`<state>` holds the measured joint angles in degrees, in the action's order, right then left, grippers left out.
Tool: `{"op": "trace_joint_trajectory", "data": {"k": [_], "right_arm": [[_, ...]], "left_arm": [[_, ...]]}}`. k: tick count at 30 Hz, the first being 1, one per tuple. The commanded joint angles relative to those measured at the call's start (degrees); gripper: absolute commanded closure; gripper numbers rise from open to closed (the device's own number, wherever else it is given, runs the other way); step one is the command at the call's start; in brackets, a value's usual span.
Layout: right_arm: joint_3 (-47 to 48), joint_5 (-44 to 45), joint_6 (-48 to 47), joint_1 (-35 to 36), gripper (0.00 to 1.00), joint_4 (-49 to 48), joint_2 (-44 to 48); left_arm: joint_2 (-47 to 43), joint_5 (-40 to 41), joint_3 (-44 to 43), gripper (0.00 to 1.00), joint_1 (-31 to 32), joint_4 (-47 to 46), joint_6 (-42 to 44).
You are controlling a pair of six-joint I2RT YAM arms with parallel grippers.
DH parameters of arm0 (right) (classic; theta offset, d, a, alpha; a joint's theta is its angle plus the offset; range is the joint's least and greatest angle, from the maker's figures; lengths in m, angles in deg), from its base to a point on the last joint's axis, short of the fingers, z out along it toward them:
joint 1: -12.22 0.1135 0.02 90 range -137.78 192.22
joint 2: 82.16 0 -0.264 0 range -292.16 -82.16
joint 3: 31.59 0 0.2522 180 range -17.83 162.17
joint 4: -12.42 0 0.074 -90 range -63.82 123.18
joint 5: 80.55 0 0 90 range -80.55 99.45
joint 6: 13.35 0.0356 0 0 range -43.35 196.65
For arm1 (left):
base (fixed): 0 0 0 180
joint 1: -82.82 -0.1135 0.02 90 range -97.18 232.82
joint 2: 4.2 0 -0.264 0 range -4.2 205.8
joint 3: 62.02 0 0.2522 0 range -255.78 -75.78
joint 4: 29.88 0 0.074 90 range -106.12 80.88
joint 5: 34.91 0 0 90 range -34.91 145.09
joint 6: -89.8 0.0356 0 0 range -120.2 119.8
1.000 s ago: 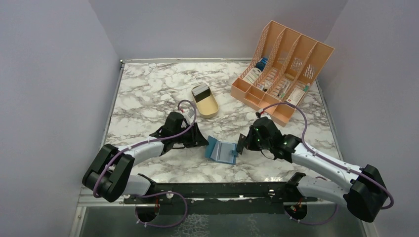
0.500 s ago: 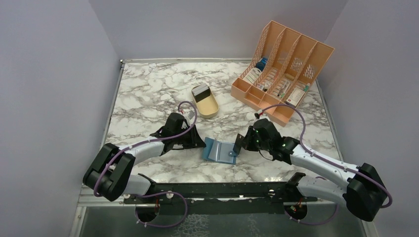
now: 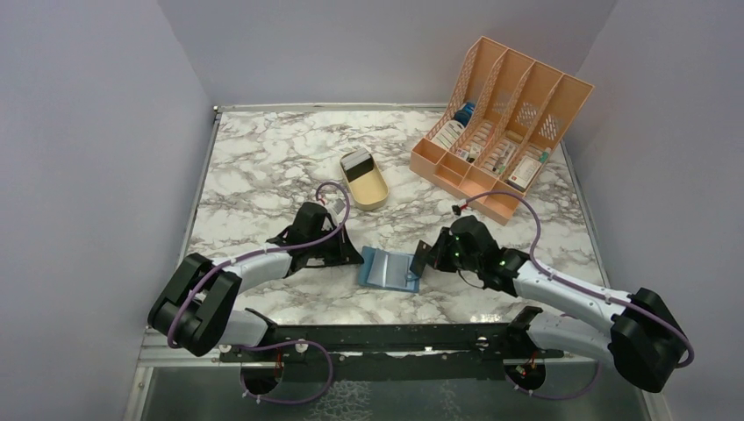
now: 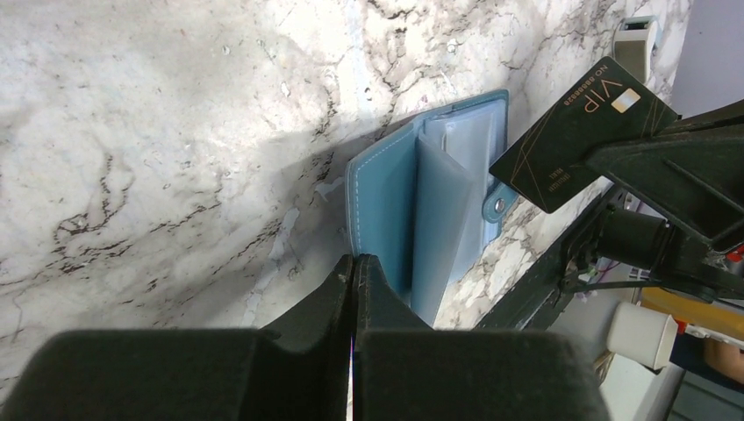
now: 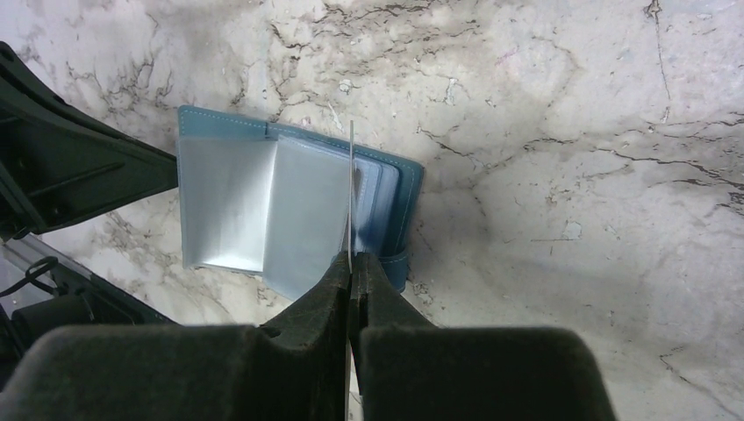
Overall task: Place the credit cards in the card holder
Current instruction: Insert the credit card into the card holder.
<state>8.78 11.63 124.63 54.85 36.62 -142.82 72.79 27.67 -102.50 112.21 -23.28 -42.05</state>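
Observation:
The card holder (image 3: 384,267) lies open on the marble, pale blue pockets (image 5: 263,206) up. My left gripper (image 3: 355,255) is shut at its left cover (image 4: 382,210), the cover's stitched edge running straight into the closed tips (image 4: 354,260). My right gripper (image 3: 427,260) is shut on a black credit card (image 4: 583,132) with gold VIP lettering. The card stands edge-on (image 5: 351,184) over the holder's right-hand pockets. More credit cards, one pale grey (image 3: 354,160), rest in the tan tray (image 3: 375,195).
An orange slotted file rack (image 3: 500,123) with small items stands at the back right. The tan oval tray sits behind the holder, mid-table. The black rail (image 3: 386,335) of the arm bases runs along the near edge.
My left gripper has closed from partly open to shut at the holder's left edge. The holder has stayed in about the same place, and my right gripper still holds the card.

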Motion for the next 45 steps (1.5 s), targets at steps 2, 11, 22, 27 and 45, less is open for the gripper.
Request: {"op": "trace_joint_trajectory", "data": {"k": [2,11,22,27,45], "right_arm": [[-1.09,-1.25,1.32,-0.27,0.99,-2.77,1.99],[0.45,-0.42,0.63,-0.27,0.99,-0.26,2.46],[-3.12,-5.75,3.59,-0.30,0.99,-8.33,3.77],[-3.91,-7.92,4.45,-0.31,0.99,-10.81,3.84],[-2.05,-21.62,6.64,-0.27,0.99,-27.95,-14.31]], "left_arm": [[0.82,0.45,1.14,1.00,0.32,-1.52,-0.47],[0.39,0.65,1.67,1.00,0.43,-1.59,-0.77],[0.45,0.76,2.26,1.00,0.41,-1.89,-1.46],[0.32,0.66,3.00,1.00,0.46,-2.91,-2.47],[-1.31,-0.43,6.67,0.99,1.29,-7.47,-7.87]]}}
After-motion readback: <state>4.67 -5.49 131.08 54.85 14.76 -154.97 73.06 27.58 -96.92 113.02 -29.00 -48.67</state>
